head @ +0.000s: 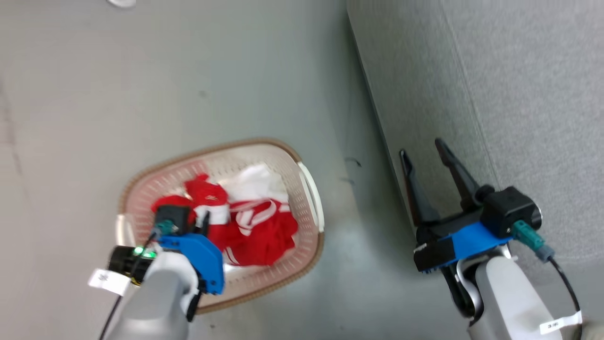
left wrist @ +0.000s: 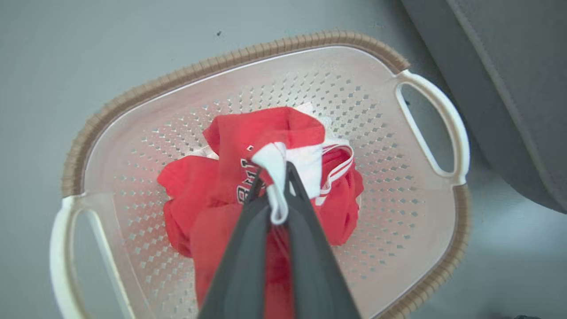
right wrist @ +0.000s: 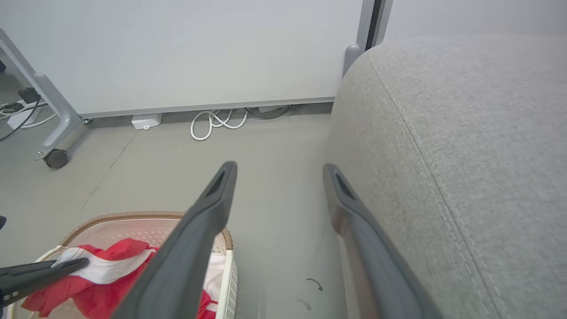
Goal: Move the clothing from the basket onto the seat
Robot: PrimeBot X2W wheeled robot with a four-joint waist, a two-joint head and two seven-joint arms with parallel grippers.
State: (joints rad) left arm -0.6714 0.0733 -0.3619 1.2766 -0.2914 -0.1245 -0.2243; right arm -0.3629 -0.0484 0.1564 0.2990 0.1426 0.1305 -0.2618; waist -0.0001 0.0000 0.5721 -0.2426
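Observation:
The cream basket [head: 309,189] with a brown rim stands on the floor and holds the red and white clothing [head: 257,231]. My left gripper [left wrist: 277,170] reaches down into the basket, shut on a white and red fold at the top of the clothing [left wrist: 266,133], which bunches up under it. Its dark fingers [right wrist: 53,269] pinch a white edge of the red lettered garment. My right gripper [head: 421,148] stands open with nothing in it, beside the front edge of the grey sofa [head: 519,94]. Between its spread fingers [right wrist: 217,195] I see bare floor, with the sofa [right wrist: 465,155] to the right.
The basket's white handle [left wrist: 447,119] faces the sofa [left wrist: 509,79], with a strip of grey floor between them. Farther off, a white cable [right wrist: 217,124] and a small white box [right wrist: 146,120] lie by a pale wall panel, near a wheeled frame leg [right wrist: 55,157].

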